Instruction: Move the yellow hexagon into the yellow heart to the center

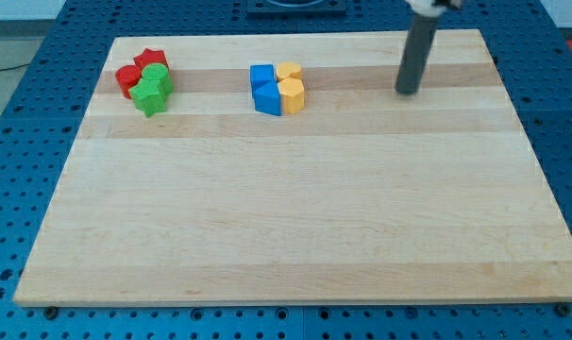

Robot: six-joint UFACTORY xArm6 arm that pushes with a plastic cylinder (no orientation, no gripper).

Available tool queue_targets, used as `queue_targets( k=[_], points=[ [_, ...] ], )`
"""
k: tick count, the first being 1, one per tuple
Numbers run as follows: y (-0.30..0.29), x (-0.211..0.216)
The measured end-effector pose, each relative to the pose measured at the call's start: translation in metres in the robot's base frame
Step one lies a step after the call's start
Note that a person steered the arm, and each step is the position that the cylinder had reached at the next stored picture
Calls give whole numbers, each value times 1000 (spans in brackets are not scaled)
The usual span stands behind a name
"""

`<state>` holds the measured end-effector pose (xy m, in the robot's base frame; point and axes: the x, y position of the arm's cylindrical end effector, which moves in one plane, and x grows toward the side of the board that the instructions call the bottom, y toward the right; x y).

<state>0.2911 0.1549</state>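
Two yellow blocks sit at the top middle of the wooden board. The upper one looks like the yellow heart and the lower one like the yellow hexagon; they touch each other. Two blue blocks touch them on the view's left. My tip rests on the board well to the view's right of the yellow blocks, apart from every block.
At the top left, two red blocks and two green blocks form a tight cluster. The board lies on a blue perforated table.
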Motion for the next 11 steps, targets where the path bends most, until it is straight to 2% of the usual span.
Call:
queue_targets(
  k=[1, 2, 3, 5, 6, 9, 11],
  points=[
    [-17, -57],
    [-83, -84],
    [-143, -72],
    [-175, 7],
    [-175, 20],
    [-180, 145],
    [-229, 170]
  ],
)
